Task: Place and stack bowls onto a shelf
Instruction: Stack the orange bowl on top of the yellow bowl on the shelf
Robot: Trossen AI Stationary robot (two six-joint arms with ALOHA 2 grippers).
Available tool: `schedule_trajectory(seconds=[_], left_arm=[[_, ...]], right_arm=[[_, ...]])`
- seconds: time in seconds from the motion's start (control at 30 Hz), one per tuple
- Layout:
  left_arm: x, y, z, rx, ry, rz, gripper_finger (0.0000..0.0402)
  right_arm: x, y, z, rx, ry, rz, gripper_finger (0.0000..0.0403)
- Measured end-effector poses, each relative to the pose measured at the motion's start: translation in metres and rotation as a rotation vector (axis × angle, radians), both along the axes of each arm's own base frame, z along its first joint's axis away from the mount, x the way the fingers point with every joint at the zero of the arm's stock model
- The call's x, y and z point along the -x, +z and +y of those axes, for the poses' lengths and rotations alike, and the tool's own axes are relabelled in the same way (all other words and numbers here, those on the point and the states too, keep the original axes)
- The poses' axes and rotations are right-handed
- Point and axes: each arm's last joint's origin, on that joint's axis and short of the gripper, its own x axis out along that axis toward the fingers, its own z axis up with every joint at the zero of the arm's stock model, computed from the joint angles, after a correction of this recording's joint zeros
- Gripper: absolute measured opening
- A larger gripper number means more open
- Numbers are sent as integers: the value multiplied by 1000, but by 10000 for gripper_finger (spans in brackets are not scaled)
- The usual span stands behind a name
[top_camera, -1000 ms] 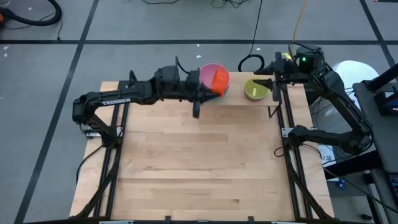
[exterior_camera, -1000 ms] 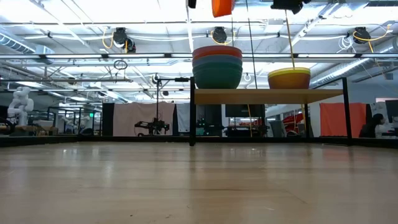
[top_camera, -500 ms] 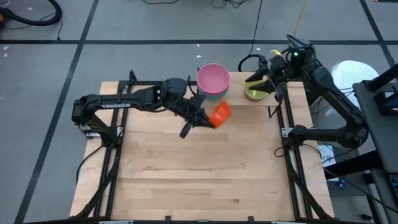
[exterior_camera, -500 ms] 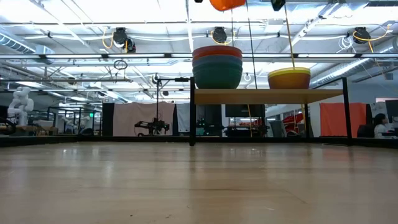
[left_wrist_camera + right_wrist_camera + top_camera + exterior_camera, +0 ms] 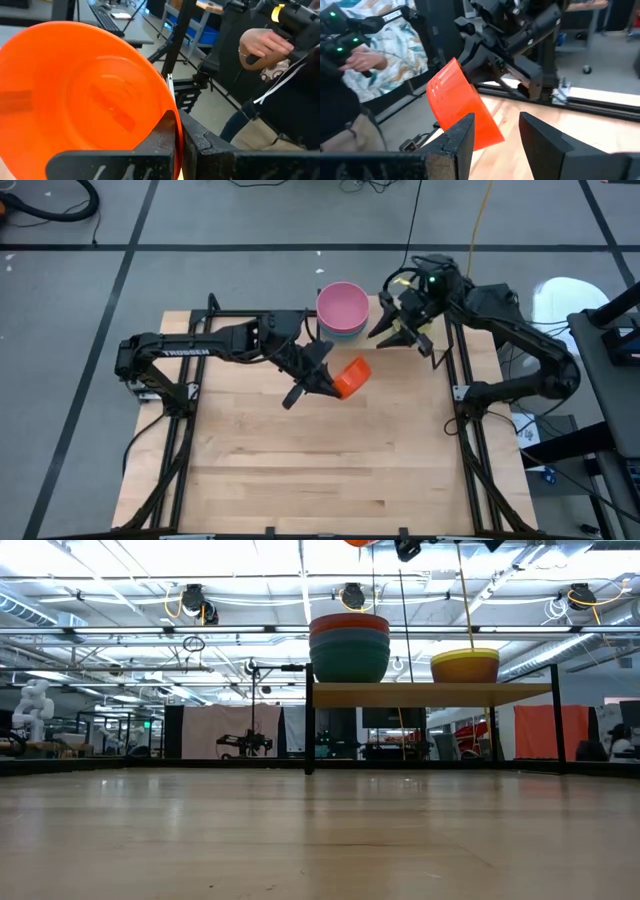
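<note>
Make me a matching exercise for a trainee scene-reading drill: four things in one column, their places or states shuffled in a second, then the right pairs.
Things:
1. orange bowl
2. pink bowl
3. yellow bowl
4. right gripper

Places or states:
A. open, holding nothing
B. on the shelf, apart from the stack
C. clamped in the left gripper, above the table
D. top of the stack, seen from above

Pairs: 1-C, 2-D, 3-B, 4-A

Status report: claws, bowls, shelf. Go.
Left claw shut on orange bowl, above table, short of shelf. Right claw open, empty, over shelf. Pink-topped stack on shelf. Nothing blocking.
</note>
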Motion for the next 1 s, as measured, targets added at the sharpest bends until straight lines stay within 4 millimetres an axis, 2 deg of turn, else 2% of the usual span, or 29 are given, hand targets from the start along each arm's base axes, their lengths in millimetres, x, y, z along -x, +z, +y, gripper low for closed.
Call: schedule_trajectory(seconds=[0.43, 0.6, 0.8, 1.0], left_arm=[[1, -2, -2, 5, -11, 21, 3], [1, -3, -2, 8, -16, 33, 3], [1, -3, -2, 5, -35, 28, 3], [2, -3, 2, 7, -28, 32, 3]], right_arm=[[-41, -20, 19, -49, 210, 25, 138], [-50, -25, 22, -50, 240, 23, 138], [-58, -30, 27, -92, 368, 8, 138], [-63, -34, 31, -103, 397, 19, 138]])
